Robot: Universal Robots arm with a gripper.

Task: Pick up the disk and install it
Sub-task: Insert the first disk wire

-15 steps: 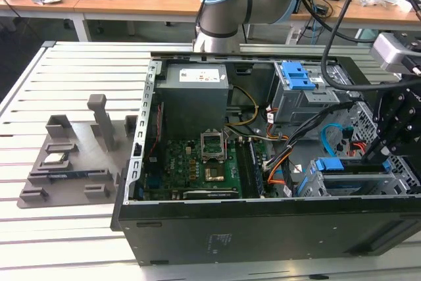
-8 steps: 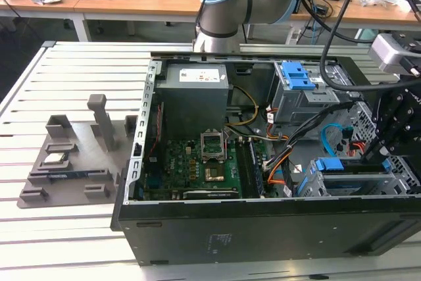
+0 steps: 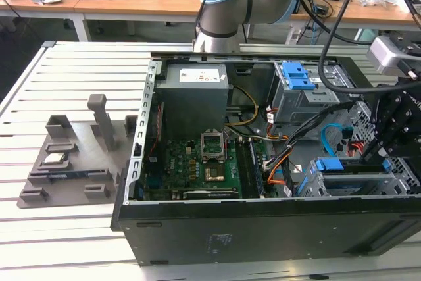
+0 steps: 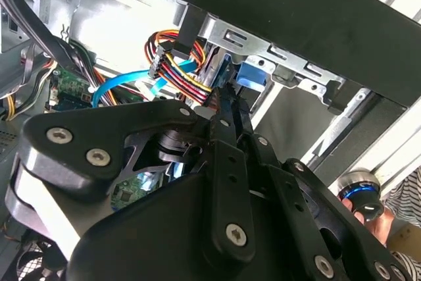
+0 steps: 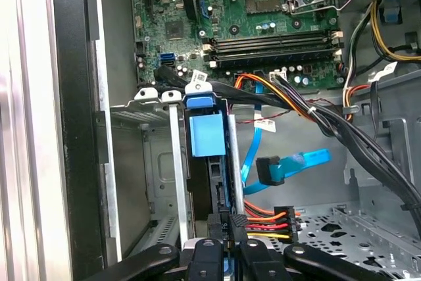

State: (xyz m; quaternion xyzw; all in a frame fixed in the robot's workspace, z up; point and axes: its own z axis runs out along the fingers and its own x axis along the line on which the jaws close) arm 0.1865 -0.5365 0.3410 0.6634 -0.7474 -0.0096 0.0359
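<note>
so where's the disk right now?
The blue-framed black disk stands on edge in the grey metal drive cage, at the open computer case's corner on the exterior view's right.

Open computer case (image 3: 197, 228) on slatted table (image 3: 79, 70), parts tray (image 3: 66, 176) at exterior view's left, motherboard (image 3: 197, 162) inside case

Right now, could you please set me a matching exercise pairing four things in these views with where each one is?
1 disk
2 pincer
3 light-blue cable
4 grey fixture

A on the slatted table outside the case
B in the metal drive cage
C at the disk's edge
D loose beside the cage

Pairs: 1-B, 2-C, 3-D, 4-A
</note>
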